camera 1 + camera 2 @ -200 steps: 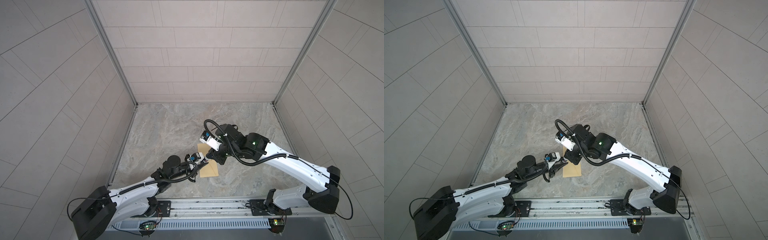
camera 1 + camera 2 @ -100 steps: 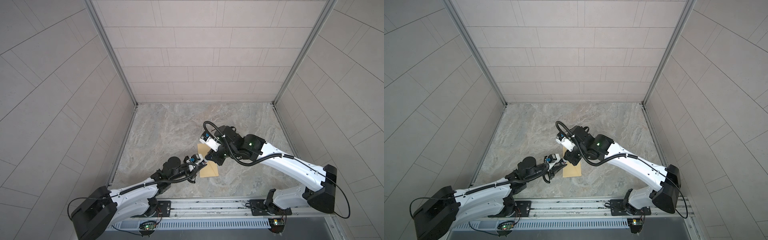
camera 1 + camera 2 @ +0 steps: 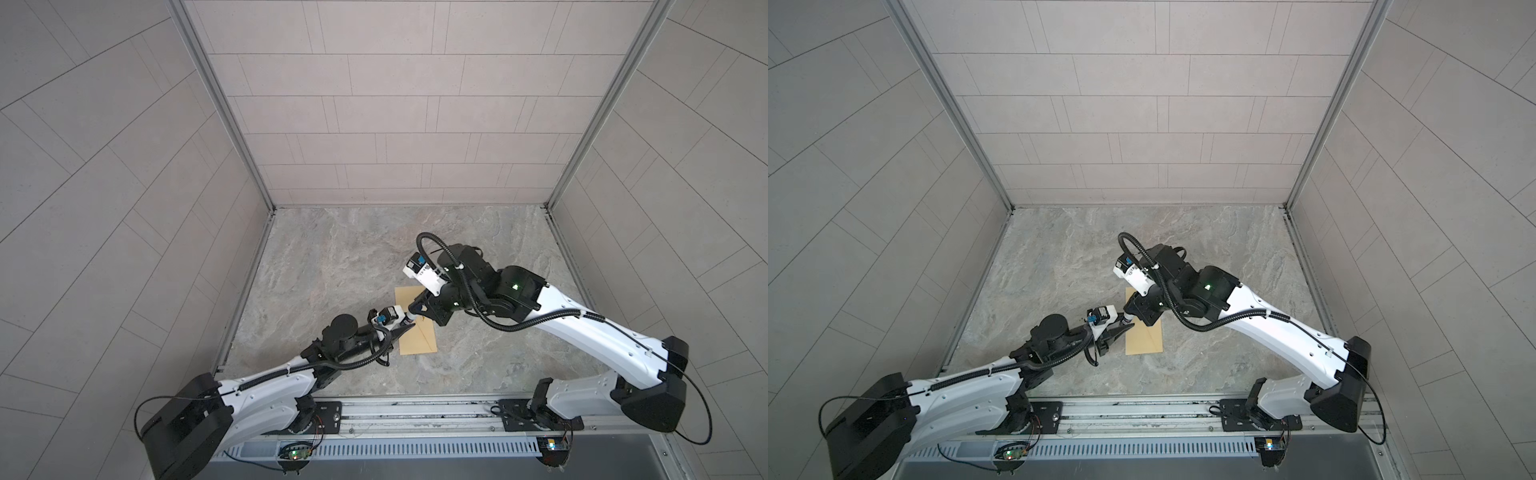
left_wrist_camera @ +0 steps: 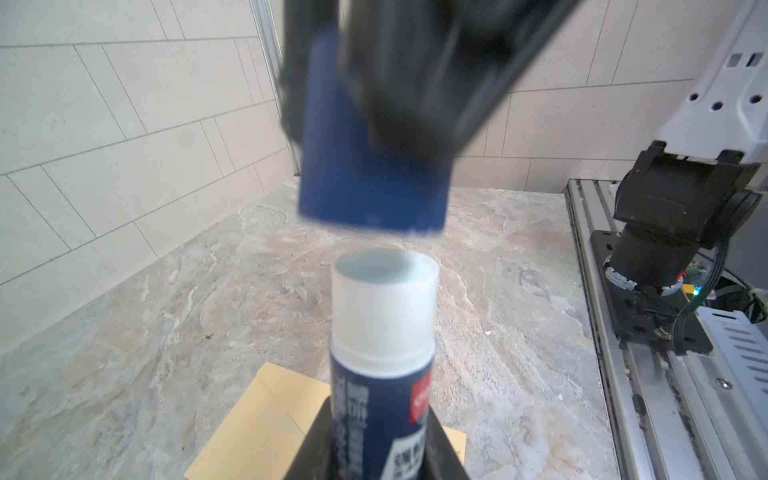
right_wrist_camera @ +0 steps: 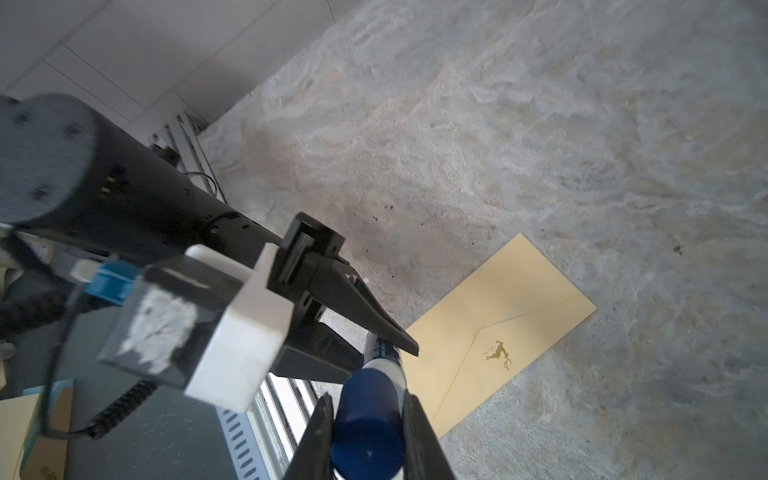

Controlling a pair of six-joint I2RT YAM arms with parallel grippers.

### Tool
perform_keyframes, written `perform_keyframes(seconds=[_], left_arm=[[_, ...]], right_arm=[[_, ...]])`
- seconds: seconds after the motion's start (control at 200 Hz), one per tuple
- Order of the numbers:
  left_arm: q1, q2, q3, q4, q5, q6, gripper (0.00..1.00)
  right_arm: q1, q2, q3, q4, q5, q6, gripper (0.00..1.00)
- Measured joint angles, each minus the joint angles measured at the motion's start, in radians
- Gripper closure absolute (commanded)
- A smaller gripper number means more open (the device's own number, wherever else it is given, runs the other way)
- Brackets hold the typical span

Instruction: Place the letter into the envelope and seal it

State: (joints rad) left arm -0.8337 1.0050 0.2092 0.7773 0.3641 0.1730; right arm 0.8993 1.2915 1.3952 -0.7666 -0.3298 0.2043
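Note:
The mustard-tan envelope point(image 3: 419, 338) point(image 3: 1144, 338) lies flat on the stone table, flap side up with a small deer mark point(image 5: 498, 355). My left gripper point(image 3: 409, 326) point(image 4: 380, 419) is shut on a blue glue stick point(image 4: 382, 374), whose white neck is bare. Just off that neck, and apart from it, my right gripper point(image 3: 417, 309) point(image 5: 368, 401) is shut on the stick's blue cap point(image 4: 374, 174) point(image 5: 368, 424). Both grippers meet above the envelope's left edge. The letter is out of view.
The metal mounting rail point(image 3: 415, 411) runs along the table's front edge, close behind the arms. Tiled walls close in the left, right and back. A yellow and teal box point(image 5: 37, 432) shows beyond the rail.
The right arm's elbow swayed slightly left, then right. Both grippers stay together over the envelope with the same grips.

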Motion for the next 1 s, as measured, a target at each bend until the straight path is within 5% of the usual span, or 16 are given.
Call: perform_keyframes(seconds=[0.25,1.001], left_arm=[[0.000,0.003,0.000,0.024,0.011,0.000,1.00],[-0.001,0.003,0.000,0.031,0.013,-0.001,1.00]], right_arm=[[-0.035,-0.148,0.027,-0.011,-0.008,0.001,1.00],[-0.044,-0.024,-0.089,0.019,-0.108,0.046,1.00]])
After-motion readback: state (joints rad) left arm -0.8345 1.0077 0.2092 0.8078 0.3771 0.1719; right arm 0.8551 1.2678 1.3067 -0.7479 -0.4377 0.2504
